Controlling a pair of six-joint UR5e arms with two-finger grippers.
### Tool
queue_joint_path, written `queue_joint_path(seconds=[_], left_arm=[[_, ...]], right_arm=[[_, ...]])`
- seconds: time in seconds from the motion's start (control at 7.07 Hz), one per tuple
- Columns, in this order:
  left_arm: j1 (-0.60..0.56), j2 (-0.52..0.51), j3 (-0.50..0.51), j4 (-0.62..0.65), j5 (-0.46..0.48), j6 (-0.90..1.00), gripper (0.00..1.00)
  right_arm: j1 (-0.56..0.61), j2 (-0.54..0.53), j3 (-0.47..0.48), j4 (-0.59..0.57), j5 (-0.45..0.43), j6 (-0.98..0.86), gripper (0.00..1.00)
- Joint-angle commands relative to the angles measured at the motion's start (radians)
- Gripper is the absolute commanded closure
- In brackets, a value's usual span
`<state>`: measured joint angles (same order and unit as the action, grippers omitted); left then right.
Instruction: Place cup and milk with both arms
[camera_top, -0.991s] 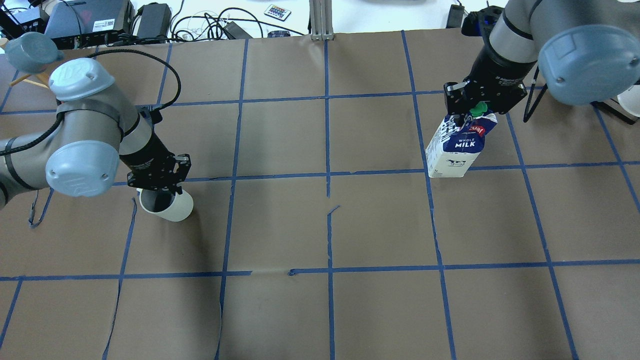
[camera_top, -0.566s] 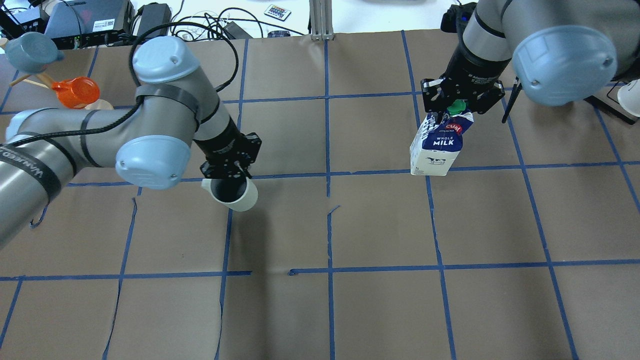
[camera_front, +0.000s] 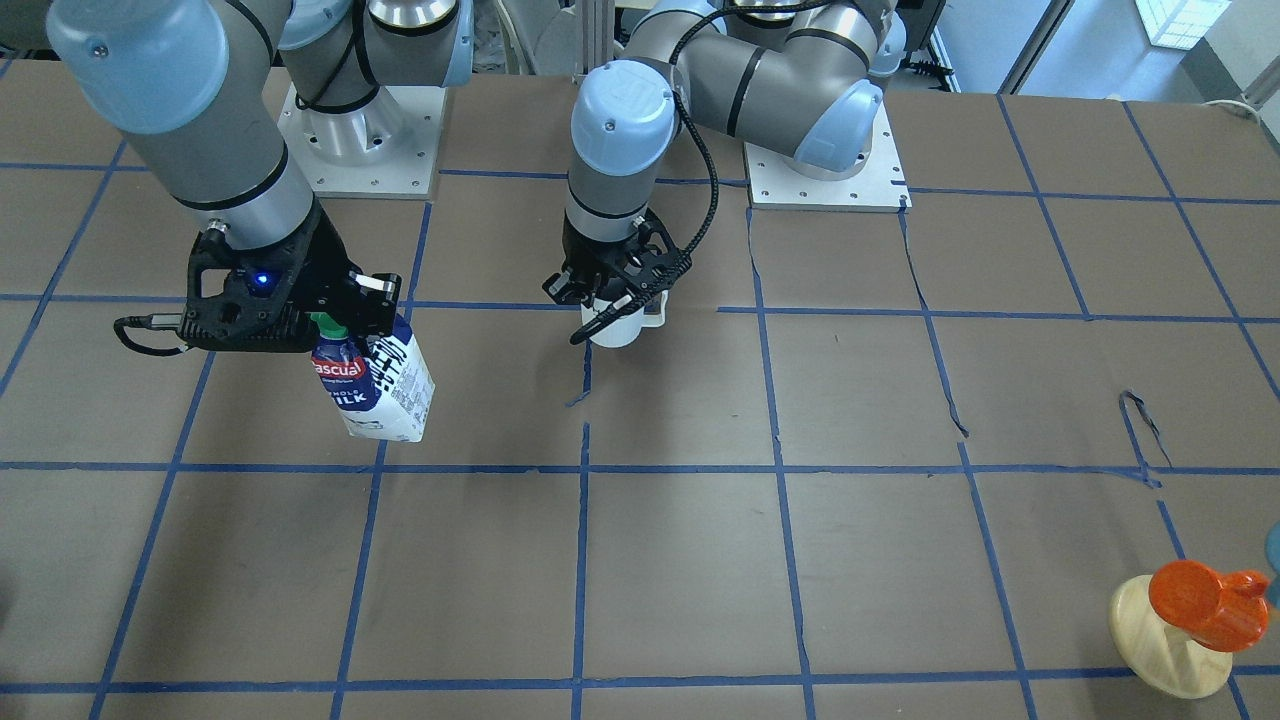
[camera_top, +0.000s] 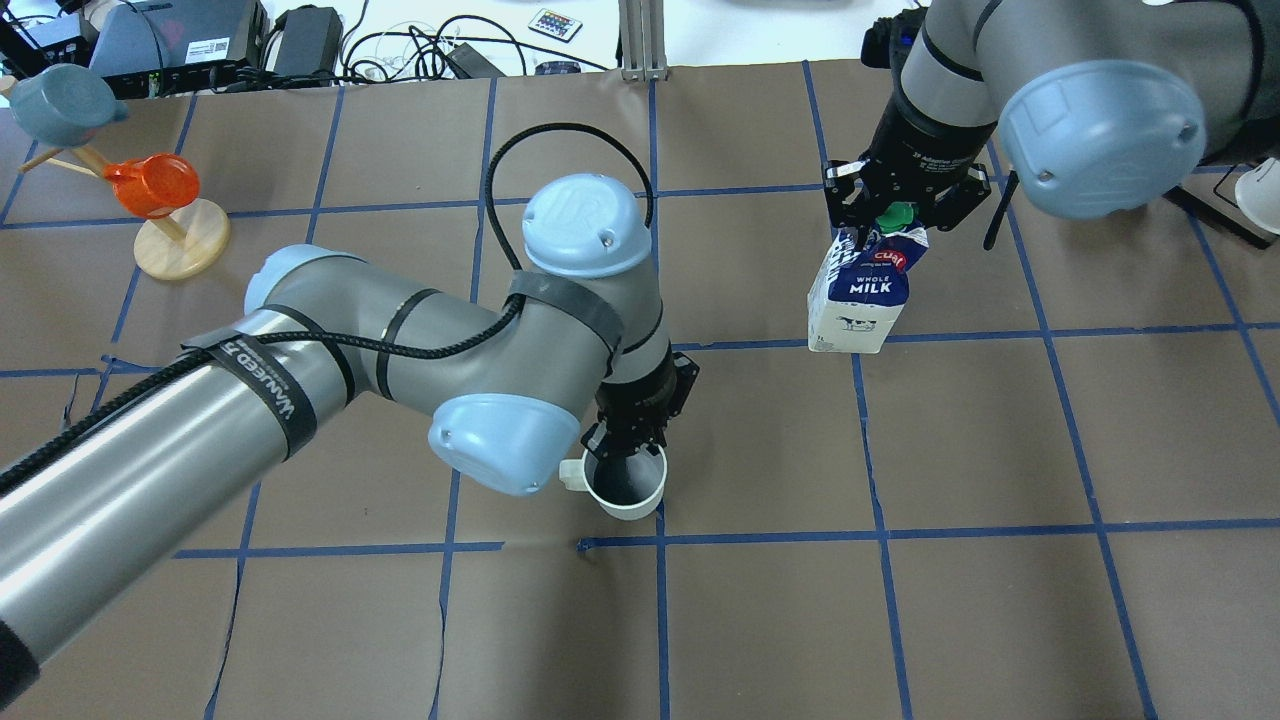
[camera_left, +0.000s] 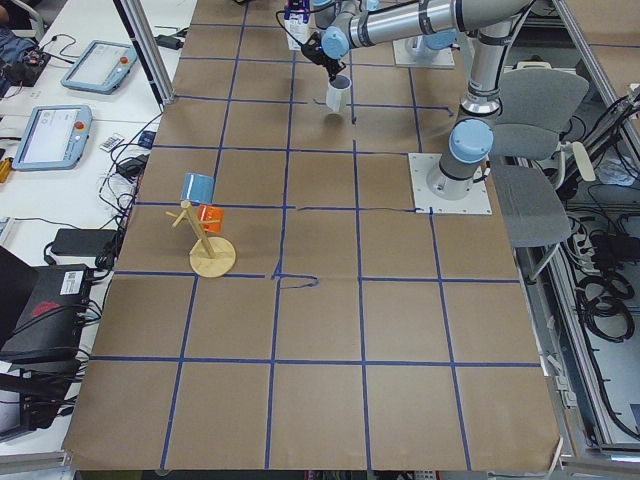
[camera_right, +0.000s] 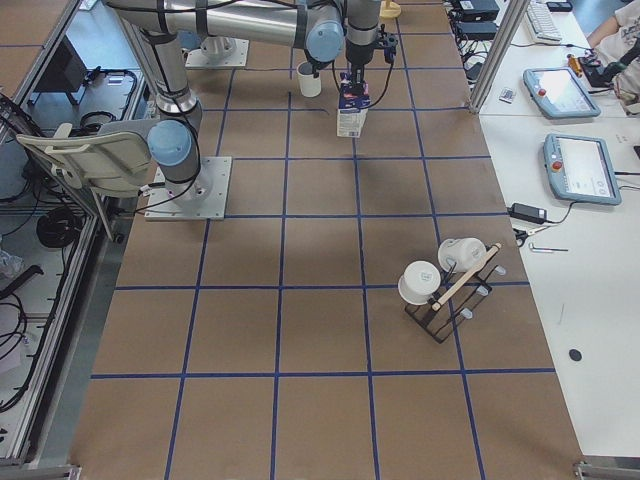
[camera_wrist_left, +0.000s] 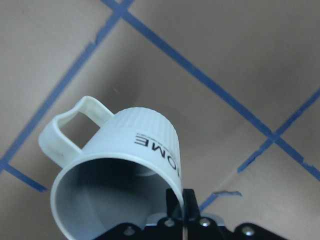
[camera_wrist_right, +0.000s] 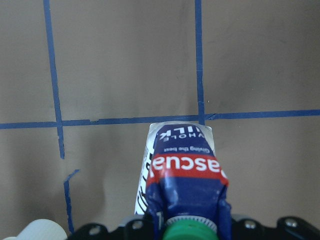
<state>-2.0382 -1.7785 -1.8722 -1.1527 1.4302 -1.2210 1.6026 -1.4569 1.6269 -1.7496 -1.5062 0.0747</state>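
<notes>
The white "HOME" cup (camera_top: 628, 487) hangs from my left gripper (camera_top: 632, 447), which is shut on its rim near the table's middle, with one finger inside. In the left wrist view the cup (camera_wrist_left: 125, 165) is off the paper, handle to the left. It also shows in the front view (camera_front: 619, 327) under the left gripper (camera_front: 610, 300). My right gripper (camera_top: 893, 213) is shut on the top of the blue-and-white milk carton (camera_top: 860, 295), just under its green cap. The milk (camera_front: 378, 385) hangs tilted above the table and also shows in the right wrist view (camera_wrist_right: 184, 175).
A wooden stand (camera_top: 182, 240) with an orange cup (camera_top: 150, 185) and a blue cup (camera_top: 62, 100) stands at the far left. A rack with white mugs (camera_right: 440, 280) stands at the right end. Cables and electronics (camera_top: 180, 40) lie beyond the far edge.
My left arm has carried the cup far to the right and nearer, to the table's middle. My right arm has carried the milk a little to the left.
</notes>
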Motion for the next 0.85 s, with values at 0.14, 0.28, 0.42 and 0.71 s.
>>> queue_joint_path(seconds=[0.14,0.28,0.42,0.71], left_arm=[[-0.042,-0.047,-0.021,0.001,-0.022,-0.046,0.73],[-0.042,-0.050,-0.016,0.002,-0.013,-0.040,0.01],[-0.036,-0.018,-0.010,0.002,-0.005,-0.020,0.00],[0.012,0.026,0.068,-0.016,0.042,0.247,0.00]], right_arm=[[0.038,-0.010,0.004,0.021,0.000,0.014,1.00],[0.066,-0.010,0.007,0.033,-0.005,0.023,1.00],[0.068,-0.017,0.011,0.053,-0.005,0.014,1.00],[0.074,-0.068,0.051,0.065,0.010,-0.001,1.00]])
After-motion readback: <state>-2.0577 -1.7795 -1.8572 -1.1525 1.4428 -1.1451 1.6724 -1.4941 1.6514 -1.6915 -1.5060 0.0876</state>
